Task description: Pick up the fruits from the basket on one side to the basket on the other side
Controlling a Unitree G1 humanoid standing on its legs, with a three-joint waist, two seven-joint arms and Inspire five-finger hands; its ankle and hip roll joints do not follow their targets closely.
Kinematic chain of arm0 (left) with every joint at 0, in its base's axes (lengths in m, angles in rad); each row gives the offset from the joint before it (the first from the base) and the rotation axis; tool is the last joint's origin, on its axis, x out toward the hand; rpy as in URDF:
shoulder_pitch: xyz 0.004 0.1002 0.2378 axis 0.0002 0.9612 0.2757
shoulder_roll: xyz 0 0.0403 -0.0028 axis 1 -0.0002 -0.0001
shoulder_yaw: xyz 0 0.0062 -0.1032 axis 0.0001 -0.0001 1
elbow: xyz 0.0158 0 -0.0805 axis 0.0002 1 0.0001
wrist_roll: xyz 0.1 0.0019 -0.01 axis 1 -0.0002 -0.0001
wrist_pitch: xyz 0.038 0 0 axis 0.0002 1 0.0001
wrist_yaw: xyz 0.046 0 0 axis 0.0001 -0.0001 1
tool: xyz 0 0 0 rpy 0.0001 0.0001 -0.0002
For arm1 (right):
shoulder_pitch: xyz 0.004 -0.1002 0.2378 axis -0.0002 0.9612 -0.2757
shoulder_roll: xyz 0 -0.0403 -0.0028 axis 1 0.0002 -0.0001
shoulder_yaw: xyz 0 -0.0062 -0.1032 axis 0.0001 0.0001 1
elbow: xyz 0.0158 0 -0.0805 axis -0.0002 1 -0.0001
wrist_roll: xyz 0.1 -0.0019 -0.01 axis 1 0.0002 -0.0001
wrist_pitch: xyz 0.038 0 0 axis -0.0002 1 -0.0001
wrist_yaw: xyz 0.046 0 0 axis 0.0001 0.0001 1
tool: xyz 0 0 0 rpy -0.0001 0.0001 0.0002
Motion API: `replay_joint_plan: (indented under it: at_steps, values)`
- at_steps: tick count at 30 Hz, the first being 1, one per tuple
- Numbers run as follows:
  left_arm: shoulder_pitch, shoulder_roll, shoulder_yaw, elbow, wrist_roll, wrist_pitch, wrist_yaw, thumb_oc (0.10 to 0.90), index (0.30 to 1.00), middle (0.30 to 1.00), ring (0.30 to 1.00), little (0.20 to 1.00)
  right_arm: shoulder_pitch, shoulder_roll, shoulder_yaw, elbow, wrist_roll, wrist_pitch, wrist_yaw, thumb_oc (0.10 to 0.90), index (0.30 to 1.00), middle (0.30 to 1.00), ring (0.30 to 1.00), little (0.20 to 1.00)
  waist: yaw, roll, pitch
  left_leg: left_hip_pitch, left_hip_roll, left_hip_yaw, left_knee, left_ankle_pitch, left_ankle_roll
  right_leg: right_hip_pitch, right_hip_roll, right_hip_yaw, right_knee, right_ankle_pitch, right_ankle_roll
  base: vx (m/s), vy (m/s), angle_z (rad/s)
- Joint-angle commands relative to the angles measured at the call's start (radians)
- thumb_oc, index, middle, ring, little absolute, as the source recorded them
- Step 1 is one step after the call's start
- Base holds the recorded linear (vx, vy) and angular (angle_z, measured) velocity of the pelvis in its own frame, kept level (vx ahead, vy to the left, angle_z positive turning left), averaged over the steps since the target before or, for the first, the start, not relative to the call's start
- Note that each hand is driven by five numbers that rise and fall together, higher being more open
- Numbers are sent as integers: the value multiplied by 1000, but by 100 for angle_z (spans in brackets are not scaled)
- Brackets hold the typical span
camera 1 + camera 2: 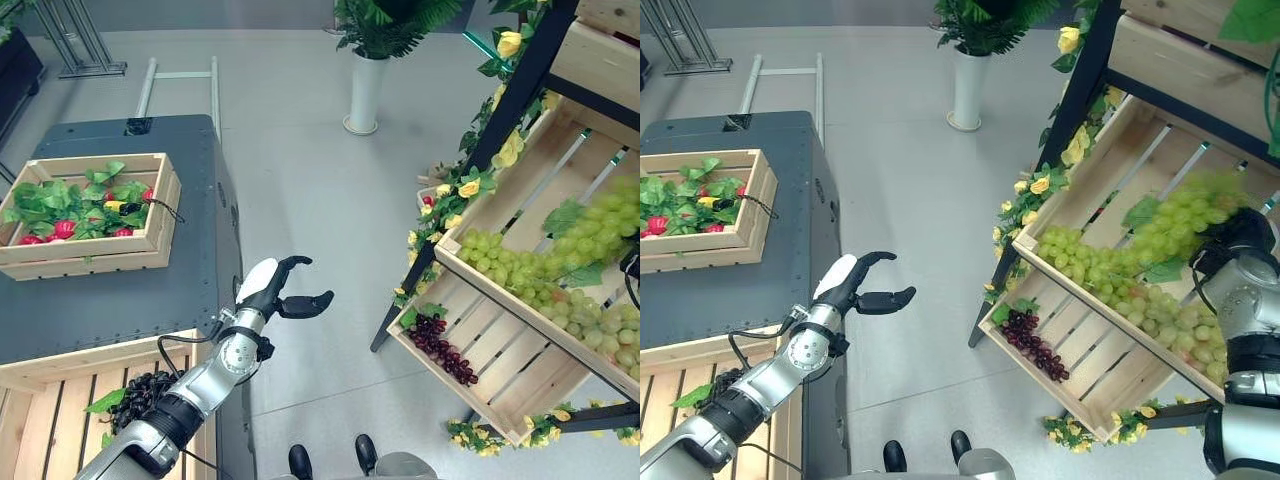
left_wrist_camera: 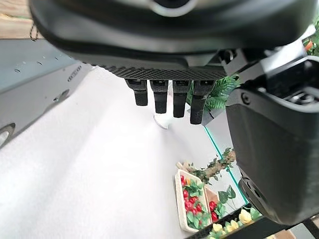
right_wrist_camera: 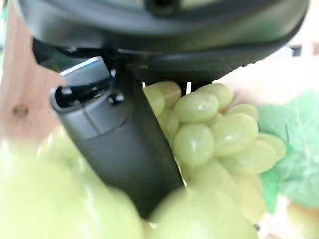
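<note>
left hand (image 1: pixel 283 290) hangs over the floor beside the dark table (image 1: pixel 120 290), fingers spread, holding nothing. right hand (image 3: pixel 124 144) is buried among the green grapes (image 1: pixel 1120 265) in the slanted crate (image 1: pixel 1110 140) (its fingers hidden, can't tell).

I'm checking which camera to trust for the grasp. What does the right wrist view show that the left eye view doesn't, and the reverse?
Right wrist view: the right hand up close, its thumb lying against green grapes; its fingers are hidden.

Left eye view: the left hand, open and empty over the floor, the strawberry crate on the dark cabinet, dark grapes in the lower shelf crate, and a white vase.

Both: the green grapes and a green leaf beside them.
</note>
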Motion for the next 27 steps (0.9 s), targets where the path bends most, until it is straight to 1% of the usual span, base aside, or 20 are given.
replay_joint_plan:
  at_steps: [1, 2, 3, 4, 5, 6, 7, 9, 13, 18, 19, 20, 22, 24, 25, 26, 27]
  values:
    - [-155, -6, 3, -78, -6, -84, 19, 800, 900, 900, 900, 900, -41, -199, 45, -32, -237, -43, 136, 800, 900, 900, 900, 900, 8, 4, -92, 34, 8, -58, 3, -139, -35, -56, 65, -38, 55, 11, 19, -14, 1, -6]
    - [-153, -8, 4, -79, -4, -84, 17, 800, 900, 900, 900, 900, -40, -203, 49, -35, -247, -45, 151, 800, 900, 900, 900, 900, 6, 5, -92, 34, 9, -56, 3, -139, -35, -57, 66, -36, 56, 10, 19, -6, -6, -15]
    - [-151, -7, 6, -83, -12, -89, 15, 800, 900, 900, 900, 900, -30, -216, 66, -52, -243, -33, 206, 800, 900, 900, 900, 900, 1, 5, -93, 36, 10, -51, 3, -138, -35, -59, 67, -34, 59, 9, 19, -1, -10, -15]
    - [-150, -6, 7, -83, -15, -93, 12, 800, 900, 900, 900, 900, -26, -218, 68, -57, -249, -33, 226, 800, 900, 900, 900, 900, -1, 4, -93, 36, 11, -49, 3, -138, -35, -59, 67, -34, 60, 8, 19, -3, -21, -20]
    - [-149, -4, 13, -80, -22, -107, 1, 800, 900, 900, 900, 900, -19, -224, 80, -70, -277, -25, 275, 800, 900, 900, 900, 900, -5, 3, -95, 38, 13, -42, 3, -139, -36, -61, 68, -32, 61, 8, 20, -8, -23, -13]
    - [-147, -2, 18, -84, -30, -122, -13, 800, 900, 900, 900, 900, -10, -229, 94, -72, -327, -37, 311, 800, 900, 900, 900, 900, -9, 2, -98, 39, 16, -33, 3, -140, -36, -63, 67, -30, 59, 9, 21, -8, -20, -10]
    - [-147, -2, 18, -84, -30, -122, -14, 800, 900, 900, 900, 900, -11, -229, 94, -71, -328, -38, 313, 800, 900, 900, 900, 900, -9, 3, -98, 38, 16, -33, 3, -140, -36, -63, 68, -29, 59, 9, 21, -12, -24, -6]
    - [-138, -3, 19, -101, -37, -147, -32, 800, 900, 900, 900, 900, 24, -257, 114, -69, -421, -80, 352, 800, 900, 900, 900, 900, -17, 1, -99, 38, 21, -21, 3, -138, -37, -65, 71, -23, 58, 10, 22, -11, -32, -9]
    - [-137, 2, 9, -108, -33, -165, -46, 800, 900, 900, 900, 900, 43, -306, 123, -76, -508, -125, 410, 800, 900, 900, 900, 900, -32, 2, -100, 42, 30, -1, 3, -139, -39, -72, 78, -12, 67, 9, 25, -11, -19, -9]
    - [-132, 6, 11, -115, -39, -162, -51, 800, 900, 900, 900, 900, 59, -342, 109, -121, -503, -169, 409, 800, 900, 900, 900, 900, -45, 1, -103, 44, 33, 10, 3, -140, -40, -74, 80, -3, 64, 10, 29, -1, -7, -7]
    - [-132, 6, 11, -115, -39, -161, -51, 800, 900, 900, 900, 900, 61, -342, 107, -122, -503, -169, 409, 800, 900, 900, 900, 900, -45, 1, -103, 44, 33, 10, 3, -140, -40, -75, 80, -3, 64, 10, 29, -9, -25, -10]
    - [-124, 7, 19, -115, -29, -164, -58, 800, 900, 900, 900, 900, 78, -342, 88, -153, -507, -179, 443, 800, 900, 900, 900, 900, -51, 2, -104, 44, 36, 16, 3, -142, -40, -76, 81, -2, 66, 8, 30, -14, -23, -11]
    - [-121, 8, 25, -117, -23, -166, -64, 800, 900, 900, 900, 900, 112, -342, 68, -187, -489, -202, 461, 800, 900, 900, 900, 900, -55, 1, -103, 42, 38, 21, 3, -141, -40, -80, 82, 0, 70, 7, 30, -19, -20, -12]
    - [-115, 12, 31, -120, -23, -167, -67, 800, 900, 900, 900, 900, 142, -335, 42, -231, -460, -207, 447, 800, 900, 900, 900, 900, -59, 1, -104, 42, 39, 23, 3, -142, -40, -81, 83, 1, 71, 6, 30, -9, -8, -20]
    - [-113, 15, 38, -120, -24, -167, -71, 800, 900, 900, 900, 900, 160, -330, 24, -257, -451, -230, 417, 800, 900, 900, 900, 900, -64, 2, -104, 42, 39, 23, 3, -143, -39, -82, 84, 3, 71, 5, 30, -1, -4, -18]
    - [-113, 16, 38, -121, -24, -167, -71, 800, 900, 900, 900, 900, 166, -328, 17, -261, -451, -231, 414, 800, 900, 900, 900, 900, -63, 2, -105, 42, 39, 23, 3, -143, -39, -82, 84, 3, 71, 5, 30, -1, -1, -11]
    - [-109, 18, 46, -119, -19, -166, -75, 800, 900, 900, 900, 900, 186, -318, -11, -296, -436, -255, 394, 800, 900, 900, 900, 900, -68, 3, -107, 41, 39, 23, 3, -144, -39, -82, 86, 5, 72, 4, 31, -2, 1, -7]
